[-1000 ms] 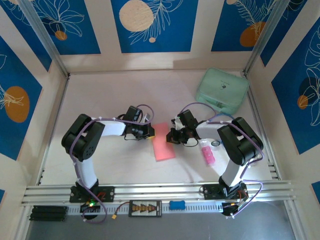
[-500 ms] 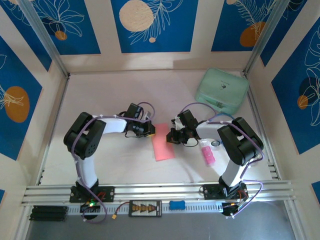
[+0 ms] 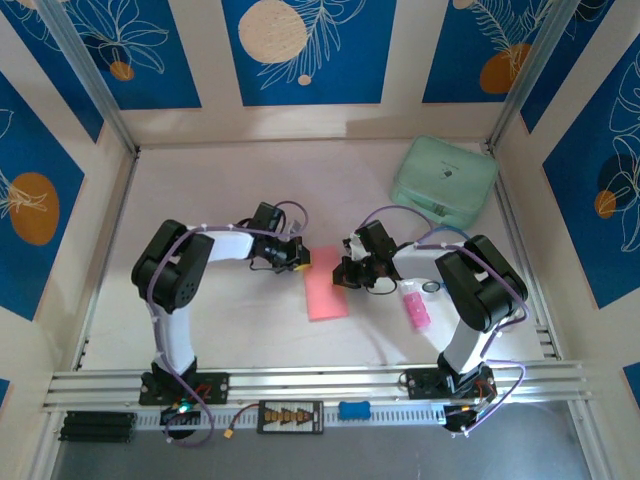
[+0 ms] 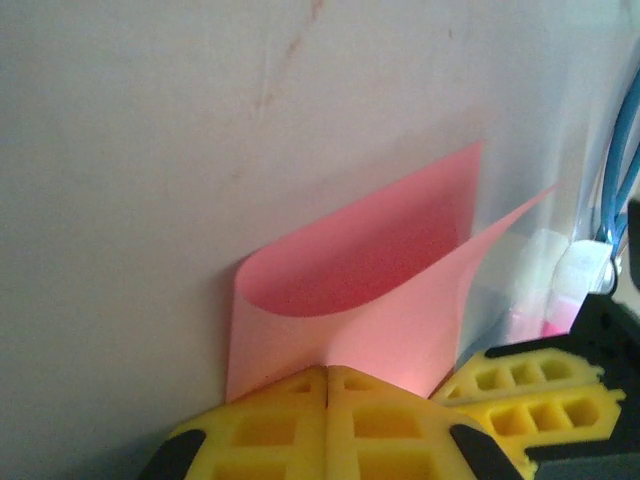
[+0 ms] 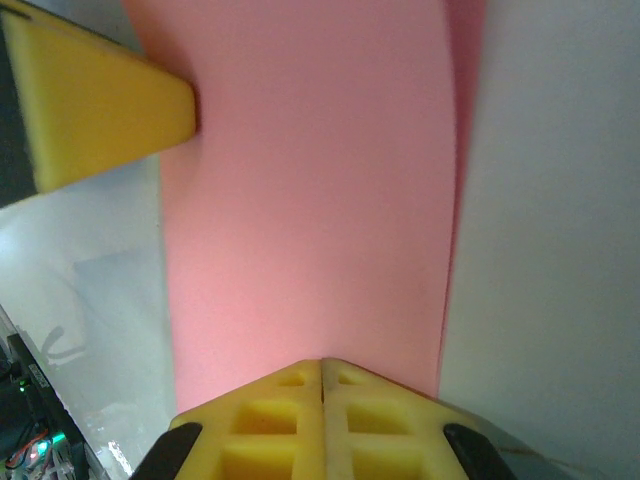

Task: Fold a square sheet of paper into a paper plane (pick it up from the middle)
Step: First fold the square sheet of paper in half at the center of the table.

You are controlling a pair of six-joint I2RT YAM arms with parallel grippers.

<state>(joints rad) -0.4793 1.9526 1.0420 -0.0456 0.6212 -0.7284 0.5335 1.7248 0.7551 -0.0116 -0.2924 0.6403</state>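
Note:
The square sheet of paper (image 3: 327, 290) is salmon pink and lies folded over itself at the table's middle, between the two grippers. In the left wrist view the paper (image 4: 380, 260) bulges open as a curved loop, and my left gripper (image 4: 328, 372) is shut with its near edge pinched at the tips. My left gripper (image 3: 300, 258) sits at the sheet's far left corner. My right gripper (image 3: 343, 274) is at its right edge. In the right wrist view the folded paper (image 5: 310, 200) bulges, its layers apart, and my right gripper (image 5: 322, 362) is shut with its edge pinched at the tips.
A mint-green rounded case (image 3: 445, 180) stands at the back right. A small chunky bright-pink stick (image 3: 415, 310) lies right of the sheet, near the right arm. Aluminium rails (image 3: 320, 382) run along the near edge, and patterned walls close in the other sides.
My left gripper has shifted slightly toward the back at the sheet's corner, and its arm has swung a little. The right arm and the sheet have hardly moved.

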